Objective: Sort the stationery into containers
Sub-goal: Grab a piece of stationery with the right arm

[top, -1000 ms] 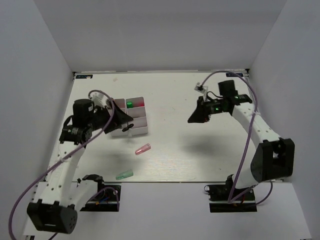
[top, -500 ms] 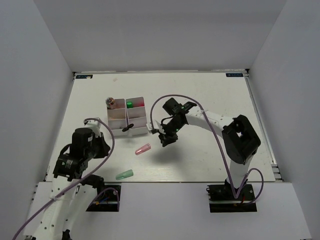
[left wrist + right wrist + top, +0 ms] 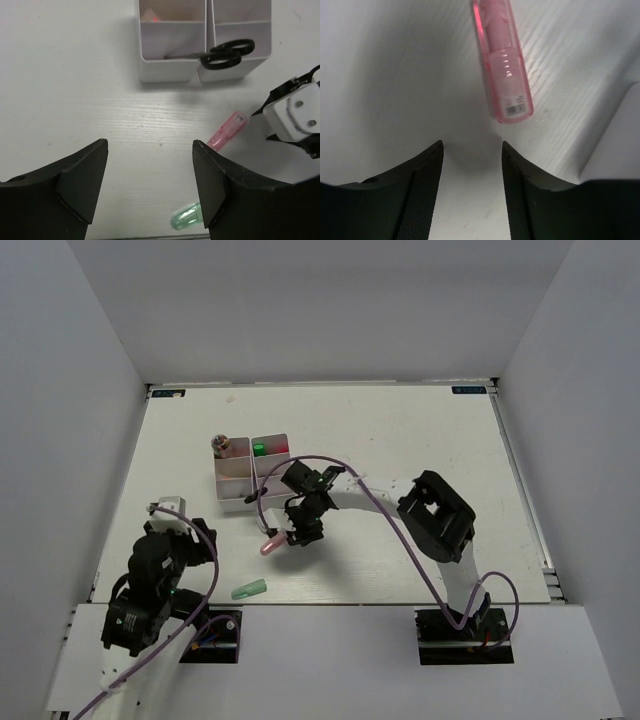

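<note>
Pink marker [image 3: 502, 65] is lying just ahead of right claw [image 3: 471, 149], jaws gaping, likely to straddle it; left claw [image 3: 150, 150] is hovering clear, jaws apart.

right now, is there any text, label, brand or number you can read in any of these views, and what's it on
No text can be read in any view.
Pink highlighter: a small printed label near one end, apparently a barcode, too small and blurred to read.
Two small blue stickers at the far corners of the table: too small to read.
</note>
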